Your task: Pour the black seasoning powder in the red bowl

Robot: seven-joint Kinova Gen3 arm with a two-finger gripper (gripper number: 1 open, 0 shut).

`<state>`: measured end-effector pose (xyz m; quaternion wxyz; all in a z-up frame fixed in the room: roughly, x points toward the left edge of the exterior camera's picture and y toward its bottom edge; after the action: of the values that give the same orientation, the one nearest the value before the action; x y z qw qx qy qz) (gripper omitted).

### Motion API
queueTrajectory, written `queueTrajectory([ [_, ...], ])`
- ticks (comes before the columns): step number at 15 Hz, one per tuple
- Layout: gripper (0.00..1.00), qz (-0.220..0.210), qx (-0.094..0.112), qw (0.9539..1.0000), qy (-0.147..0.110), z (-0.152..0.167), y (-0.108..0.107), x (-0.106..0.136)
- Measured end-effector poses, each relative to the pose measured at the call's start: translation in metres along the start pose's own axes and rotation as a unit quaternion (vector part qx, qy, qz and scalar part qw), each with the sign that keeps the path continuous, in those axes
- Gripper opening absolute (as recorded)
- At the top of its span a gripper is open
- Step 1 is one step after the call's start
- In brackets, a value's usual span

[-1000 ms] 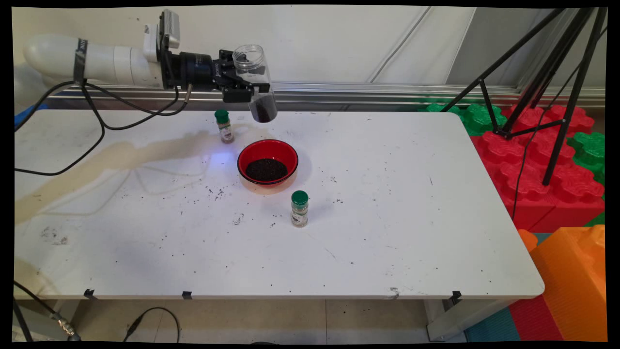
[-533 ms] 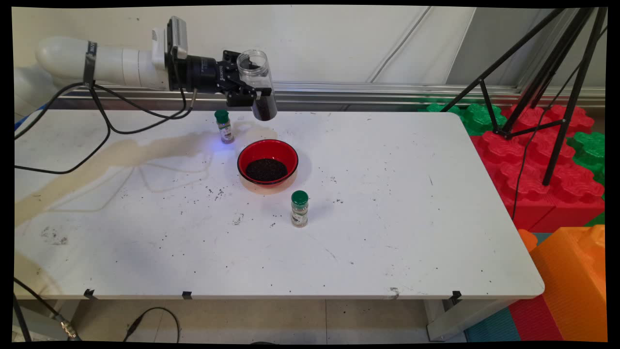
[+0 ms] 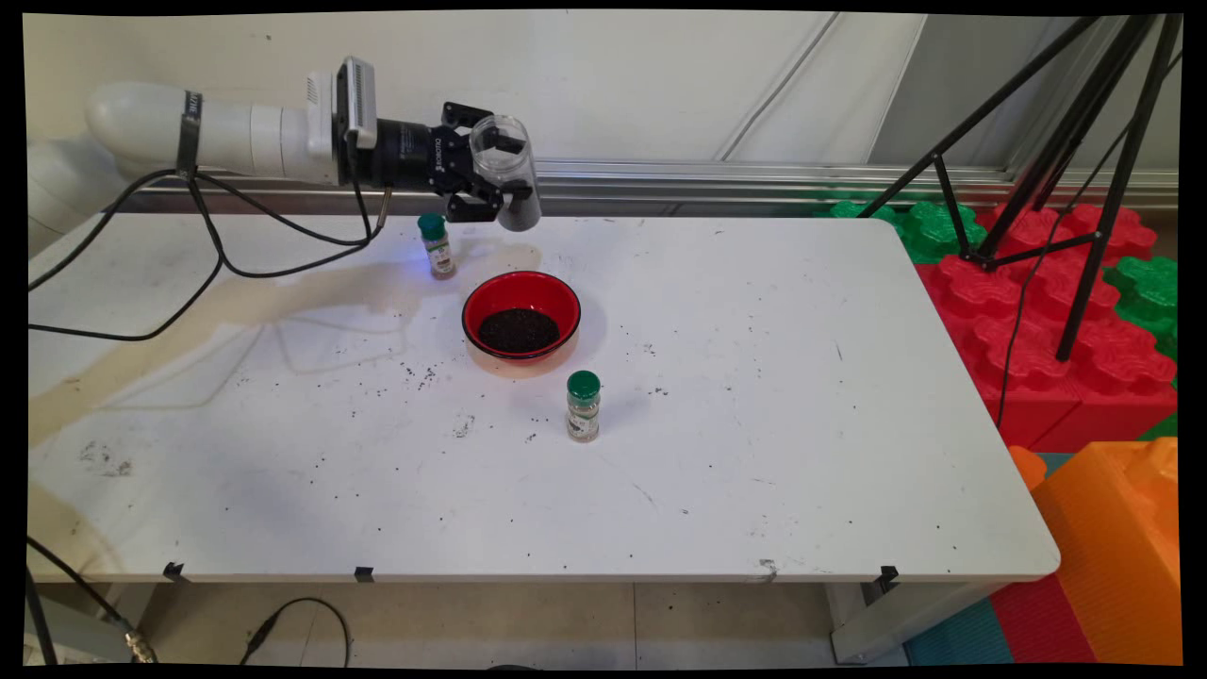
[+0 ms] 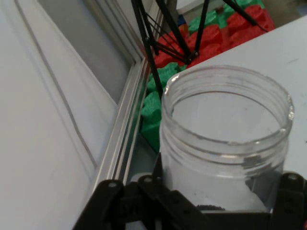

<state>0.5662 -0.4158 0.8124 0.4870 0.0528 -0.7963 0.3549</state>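
My gripper is shut on a clear plastic jar, held with its open mouth up and a little dark grain left at its bottom. The jar hangs just above the table's far edge, behind the red bowl, which holds dark grains. In the hand view the jar fills the lower right, clamped between the black fingers. A green-capped spice bottle stands just left of and below the gripper.
A second green-capped spice bottle stands in front of the bowl. Dark grains are scattered over the white table, with the arm's brownish shadow at the left. A black tripod and red, green and orange foam blocks stand to the right.
The arm has lowered and shifted slightly right, bringing the jar down towards the table's far edge. The jar has begun to tip its mouth towards the front. The bowl and both bottles have not moved.
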Motion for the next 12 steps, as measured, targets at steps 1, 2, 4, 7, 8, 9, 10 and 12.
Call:
queueTrajectory([
  [1, 0.00, 0.009, 0.000, 1.0000, 0.000, 0.001, 0.001, -0.001],
  [2, 0.00, 0.022, -0.001, 0.9997, -0.001, 0.001, 0.001, -0.001],
  [4, 0.00, 0.046, -0.002, 0.9989, -0.003, 0.002, 0.003, -0.003],
  [7, 0.00, 0.091, -0.004, 0.9959, -0.006, 0.003, 0.006, -0.005],
  [8, 0.00, 0.105, -0.005, 0.9944, -0.007, 0.004, 0.007, -0.006],
  [9, 0.00, 0.120, -0.006, 0.9927, -0.008, 0.003, 0.008, -0.006],
  [10, 0.00, 0.133, -0.007, 0.9911, -0.009, 0.004, 0.009, -0.007],
  [12, 0.00, 0.162, -0.010, 0.9866, -0.011, 0.005, 0.011, -0.008],
])
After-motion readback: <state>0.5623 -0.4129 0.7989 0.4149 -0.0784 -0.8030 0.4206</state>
